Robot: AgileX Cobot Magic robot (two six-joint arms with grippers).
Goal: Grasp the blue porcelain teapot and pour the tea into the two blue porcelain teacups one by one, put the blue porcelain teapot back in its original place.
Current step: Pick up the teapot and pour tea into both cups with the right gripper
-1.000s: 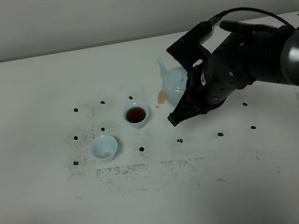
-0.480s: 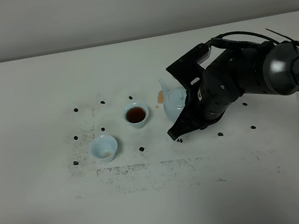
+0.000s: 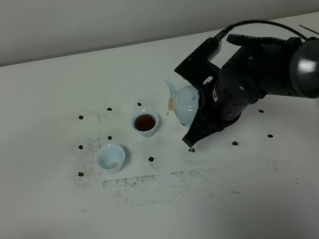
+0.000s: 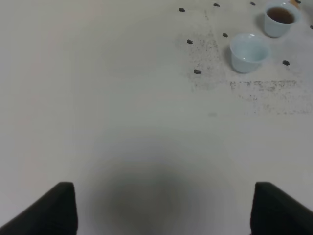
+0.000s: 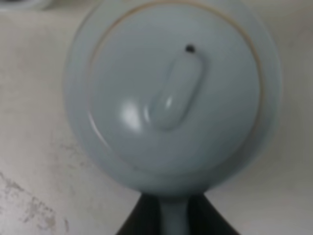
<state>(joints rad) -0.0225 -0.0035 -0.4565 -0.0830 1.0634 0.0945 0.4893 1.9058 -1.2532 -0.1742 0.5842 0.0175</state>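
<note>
Blue porcelain teapot (image 3: pixel 185 101), handle clamped by the right gripper (image 5: pixel 168 218), has stayed near the teacups; far teacup (image 3: pixel 145 122) is full, so 1 pour remains, into the near teacup (image 3: pixel 111 157).

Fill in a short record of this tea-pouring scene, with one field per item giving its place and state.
teapot: pale blue, upright, lid on, to the right of both cups
right gripper: shut on the teapot's loop handle
left gripper: open, empty, over bare table
far cup: holds dark tea
near cup: no dark tea, only a pale trace inside
spill: small orange-brown patch beside the teapot
table: white, with black dots around the cups
</note>
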